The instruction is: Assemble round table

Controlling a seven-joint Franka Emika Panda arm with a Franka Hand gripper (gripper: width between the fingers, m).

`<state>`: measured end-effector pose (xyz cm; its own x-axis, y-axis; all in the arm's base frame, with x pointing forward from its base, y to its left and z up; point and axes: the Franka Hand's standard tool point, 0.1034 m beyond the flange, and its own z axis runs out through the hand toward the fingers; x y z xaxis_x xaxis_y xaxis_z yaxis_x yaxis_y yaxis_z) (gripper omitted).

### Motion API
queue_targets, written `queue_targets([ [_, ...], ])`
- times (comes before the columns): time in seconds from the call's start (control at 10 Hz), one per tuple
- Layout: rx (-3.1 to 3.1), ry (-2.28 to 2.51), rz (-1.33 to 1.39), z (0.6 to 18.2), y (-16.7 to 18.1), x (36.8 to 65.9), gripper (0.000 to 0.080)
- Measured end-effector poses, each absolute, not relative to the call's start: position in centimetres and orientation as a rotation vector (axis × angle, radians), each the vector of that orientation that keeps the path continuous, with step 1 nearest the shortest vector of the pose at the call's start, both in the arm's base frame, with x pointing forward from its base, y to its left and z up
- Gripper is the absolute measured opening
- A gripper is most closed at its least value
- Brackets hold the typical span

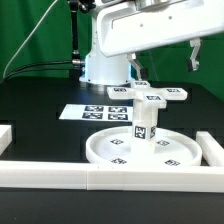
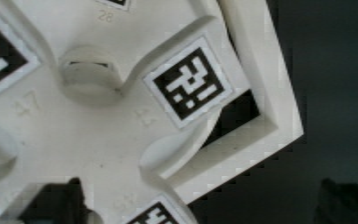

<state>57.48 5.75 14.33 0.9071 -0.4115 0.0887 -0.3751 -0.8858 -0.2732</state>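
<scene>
The large round disc (image 1: pixel 118 150) lies flat on the black table near the front rail. The short square leg (image 1: pixel 143 124) stands upright at its centre. The cross-shaped foot (image 1: pixel 156 96) rests on top of the leg. In the wrist view the foot (image 2: pixel 140 120) fills most of the picture, with its tags and its centre hub (image 2: pixel 91 72) showing. My gripper (image 1: pixel 195 55) hangs above the foot, toward the exterior view's right. In the wrist view the gripper (image 2: pixel 197 205) is open and empty, with its dark fingertips (image 2: pixel 51 200) far apart.
The marker board (image 1: pixel 92 111) lies on the table behind the disc, at the exterior view's left. White border rails run along the front (image 1: pixel 110 178) and at both sides (image 1: pixel 212 150). The robot base (image 1: pixel 105 65) stands at the back.
</scene>
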Motion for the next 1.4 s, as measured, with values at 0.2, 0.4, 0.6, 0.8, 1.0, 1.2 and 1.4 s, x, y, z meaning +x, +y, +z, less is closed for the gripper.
queue_targets([
  [0.2, -2.86, 0.429, -0.231, 14.3, 5.6, 57.5, 0.0649],
  [0.4, -2.893, 0.23, -0.256, 14.3, 5.5, 57.5, 0.0649],
  [0.6, -2.964, -0.048, -0.271, 14.4, 5.8, 57.7, 0.0649],
  [0.8, -2.984, -0.244, -0.275, 14.5, 5.6, 57.9, 0.0649],
  [1.0, -2.973, -0.476, -0.283, 14.4, 4.6, 58.0, 0.0649],
  [1.2, -2.954, -0.68, -0.293, 14.4, 4.3, 58.0, 0.0649],
  [1.4, -2.912, -0.901, -0.301, 14.3, 3.8, 58.0, 0.0649],
])
